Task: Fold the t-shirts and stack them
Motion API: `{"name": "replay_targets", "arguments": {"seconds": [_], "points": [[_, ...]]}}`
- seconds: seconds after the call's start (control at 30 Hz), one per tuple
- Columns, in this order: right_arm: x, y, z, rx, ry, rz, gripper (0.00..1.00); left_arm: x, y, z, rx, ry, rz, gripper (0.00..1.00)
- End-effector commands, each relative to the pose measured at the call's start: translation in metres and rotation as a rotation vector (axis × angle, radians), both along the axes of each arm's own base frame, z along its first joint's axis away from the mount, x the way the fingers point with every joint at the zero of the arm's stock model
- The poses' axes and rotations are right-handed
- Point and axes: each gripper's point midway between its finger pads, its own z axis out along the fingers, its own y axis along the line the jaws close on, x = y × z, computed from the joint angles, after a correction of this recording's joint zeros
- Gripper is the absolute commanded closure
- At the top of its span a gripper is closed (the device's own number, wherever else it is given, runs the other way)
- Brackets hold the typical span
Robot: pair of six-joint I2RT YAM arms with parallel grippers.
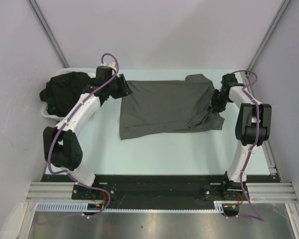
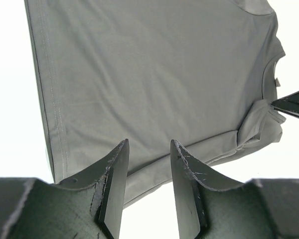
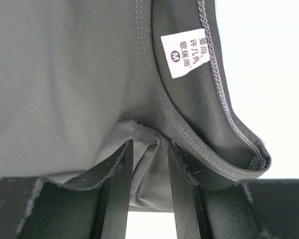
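A charcoal grey t-shirt (image 1: 164, 107) lies spread on the table, one long side folded over. My left gripper (image 1: 125, 89) is at its left hem end. In the left wrist view it (image 2: 148, 144) is open, and the shirt's folded edge (image 2: 139, 74) runs just past its fingertips. My right gripper (image 1: 215, 103) is at the collar end. In the right wrist view it (image 3: 150, 142) is open at a bunched fold of the shirt (image 3: 65, 74) beside the collar, near a white size label (image 3: 182, 55). Several black t-shirts (image 1: 65, 89) lie heaped at the far left.
The black heap sits in a white tray (image 1: 46, 113) against the left wall. A metal rail (image 1: 271, 159) runs along the table's right edge. Walls close in the back and both sides. The right gripper's fingers (image 2: 294, 103) show at the right of the left wrist view.
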Motion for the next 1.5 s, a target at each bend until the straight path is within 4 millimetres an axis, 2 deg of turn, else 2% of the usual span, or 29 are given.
{"name": "replay_targets", "arguments": {"seconds": [0.0,0.2,0.53,0.67,0.87,0.93,1.0,1.17,1.27,1.3,1.33,1.37,1.4,1.43,1.47], "points": [[-0.001,-0.004,0.0,-0.014,-0.004,0.005,0.62,-0.011,0.007,0.024,0.004,-0.069,0.006,0.56],[0.001,0.0,-0.004,0.006,-0.002,0.01,0.67,-0.018,0.01,0.023,0.009,-0.064,0.011,0.56],[-0.004,0.006,-0.016,0.02,0.025,0.026,0.66,-0.019,0.01,0.025,0.011,-0.067,0.009,0.56],[-0.003,0.01,-0.018,0.038,0.023,0.027,0.69,-0.02,0.011,0.024,0.015,-0.064,0.012,0.56],[-0.002,0.018,-0.018,0.073,0.018,0.039,0.85,-0.021,0.011,0.023,0.017,-0.06,0.014,0.56],[0.0,0.019,-0.016,0.082,0.012,0.042,0.95,-0.02,0.012,0.023,0.016,-0.059,0.016,0.56],[0.001,0.02,-0.012,0.085,-0.001,0.045,1.0,-0.02,0.011,0.021,0.014,-0.056,0.014,0.56],[0.004,0.018,0.008,0.075,-0.033,0.041,1.0,-0.022,0.011,0.016,0.01,-0.03,0.014,0.56],[-0.002,0.015,0.034,0.058,-0.066,0.037,1.0,-0.031,0.011,0.007,0.016,-0.007,0.01,0.56],[-0.005,0.015,0.05,0.054,-0.093,0.037,1.0,-0.034,0.012,0.004,0.018,-0.002,0.01,0.56],[-0.007,0.015,0.058,0.053,-0.106,0.037,1.0,-0.037,0.012,0.001,0.019,0.006,0.011,0.56],[-0.011,0.015,0.064,0.053,-0.107,0.034,1.0,-0.045,0.012,-0.009,0.021,0.03,0.004,0.56],[-0.013,0.016,0.081,0.054,-0.139,0.03,1.0,-0.048,0.012,-0.013,0.023,0.039,0.002,0.56],[-0.017,0.017,0.087,0.056,-0.145,0.03,1.0,-0.056,0.012,-0.024,0.03,0.069,-0.002,0.56],[-0.023,0.019,0.09,0.059,-0.133,0.026,1.0,-0.06,0.012,-0.026,0.028,0.076,0.0,0.56]]}}
